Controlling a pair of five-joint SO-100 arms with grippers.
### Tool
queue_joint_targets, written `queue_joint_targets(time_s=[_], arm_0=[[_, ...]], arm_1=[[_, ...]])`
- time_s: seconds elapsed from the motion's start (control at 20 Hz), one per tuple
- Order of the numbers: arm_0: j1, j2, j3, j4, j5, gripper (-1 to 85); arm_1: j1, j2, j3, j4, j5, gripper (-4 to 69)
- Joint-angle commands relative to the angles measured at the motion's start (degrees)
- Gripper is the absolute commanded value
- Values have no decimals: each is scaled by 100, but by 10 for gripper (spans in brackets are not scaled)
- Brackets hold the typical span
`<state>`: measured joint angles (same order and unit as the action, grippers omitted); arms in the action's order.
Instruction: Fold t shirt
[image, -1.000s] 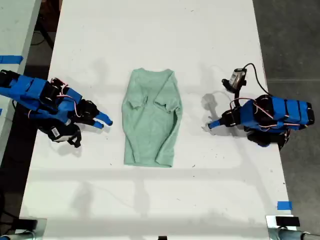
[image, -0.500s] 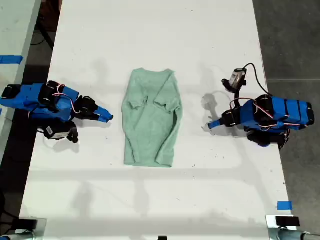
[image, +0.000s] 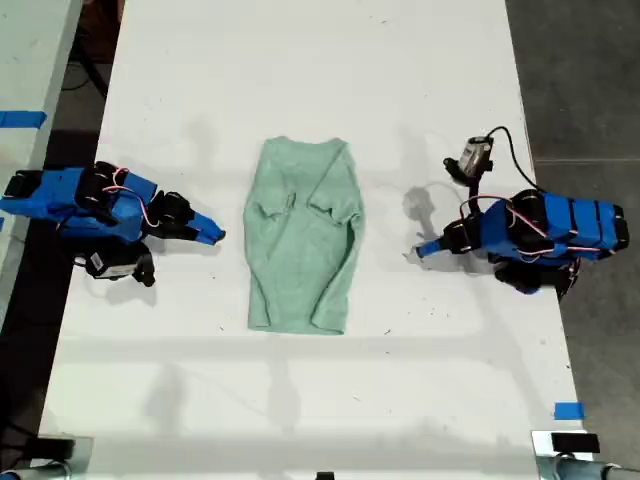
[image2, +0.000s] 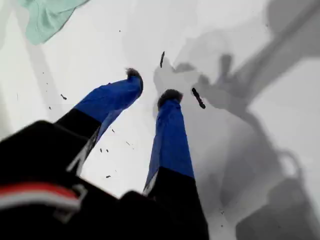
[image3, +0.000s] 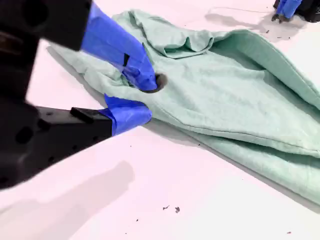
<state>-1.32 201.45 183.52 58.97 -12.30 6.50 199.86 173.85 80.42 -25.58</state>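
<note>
- Since a second ago, my second gripper (image: 210, 234) has swung a little and straightened, so it now points squarely at the shirt (image: 300, 240); in the last half second it has barely shifted.
- My first gripper (image: 425, 250) has not moved across the earlier frames, and the shirt lies just as it did.
- The shirt lies flat on the white table (image: 300, 80), already narrowed into a long strip with both sleeves turned in over its front.
- My second gripper sits near the shirt, on the side toward the exterior view's left, apart from the cloth.
- In its wrist view that gripper (image3: 142, 97) has its jaws parted with nothing between them, and the shirt (image3: 225, 85) fills the scene just beyond the tips.
- My first gripper is on the shirt's opposite side, toward the exterior view's right, and farther from the cloth than the second.
- Seen from its own wrist camera, the first gripper (image2: 151, 85) has its jaws spread and empty over bare table, with only a corner of the shirt (image2: 47, 17) in sight.
</note>
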Motion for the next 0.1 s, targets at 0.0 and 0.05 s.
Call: queue_joint_targets(time_s=[0.0,0.05], arm_0=[[-53,44,97,-88,44,48],[-35,44,97,-88,9,46]], arm_1=[[53,62,343,-132,-26,98],[53,62,343,-132,-26,98]])
